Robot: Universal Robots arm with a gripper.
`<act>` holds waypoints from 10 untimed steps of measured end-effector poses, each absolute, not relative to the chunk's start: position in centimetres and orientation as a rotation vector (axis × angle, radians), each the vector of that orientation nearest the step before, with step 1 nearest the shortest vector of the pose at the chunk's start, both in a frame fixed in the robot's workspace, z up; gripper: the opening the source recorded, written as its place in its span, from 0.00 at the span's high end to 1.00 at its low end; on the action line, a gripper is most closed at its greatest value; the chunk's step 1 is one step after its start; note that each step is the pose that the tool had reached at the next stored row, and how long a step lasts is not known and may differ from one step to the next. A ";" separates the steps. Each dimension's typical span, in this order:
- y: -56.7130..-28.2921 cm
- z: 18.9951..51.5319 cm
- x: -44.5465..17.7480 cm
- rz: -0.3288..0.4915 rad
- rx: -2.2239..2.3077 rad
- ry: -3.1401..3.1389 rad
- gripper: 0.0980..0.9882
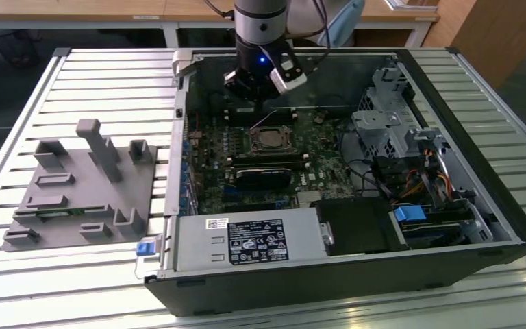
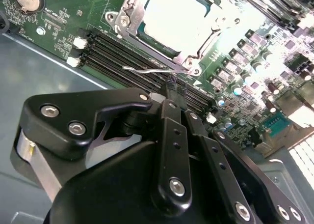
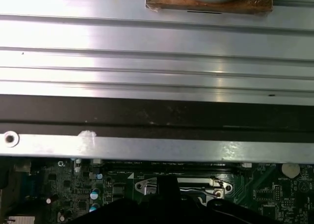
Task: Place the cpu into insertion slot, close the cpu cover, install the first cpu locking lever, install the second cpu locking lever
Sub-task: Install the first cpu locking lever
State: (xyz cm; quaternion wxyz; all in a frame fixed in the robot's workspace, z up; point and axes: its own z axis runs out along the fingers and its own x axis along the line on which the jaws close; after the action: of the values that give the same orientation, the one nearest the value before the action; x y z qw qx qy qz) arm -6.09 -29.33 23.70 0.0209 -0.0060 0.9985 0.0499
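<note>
The cpu [image 2: 171, 20] lies in the insertion slot [image 1: 268, 142] on the green motherboard, its silvery top glaring bright. The cpu cover [image 2: 128, 18] lies down around it as a metal frame. A thin wire locking lever [image 2: 144, 70] sticks out along the socket's near side, over the memory slots. My gripper [image 2: 174, 88] hangs just above that side of the socket with its black fingers together, the tips close beside the lever wire; whether they touch it is unclear. In the exterior view the gripper [image 1: 259, 104] is inside the open case, just behind the socket.
The open computer case [image 1: 482, 205] lies on a slatted metal table [image 1: 107, 75]. Memory slots [image 2: 117, 62] run beside the socket. A black card [image 1: 263, 179], a power supply [image 1: 244, 241] and drive cages [image 1: 386, 123] fill the case. A grey fixture [image 1: 85, 185] stands at the exterior view's left.
</note>
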 end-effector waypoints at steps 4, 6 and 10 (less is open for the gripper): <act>-29.3 23.5 -5.7 0.154 -0.018 3.096 0.99; -29.3 23.5 -5.6 0.155 -0.019 3.096 0.99; -29.3 23.4 -5.4 0.154 -0.018 3.096 0.99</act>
State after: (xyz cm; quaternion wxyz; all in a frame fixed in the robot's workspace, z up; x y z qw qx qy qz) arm -5.39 -29.32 23.41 0.0208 -0.0059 0.9985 0.0498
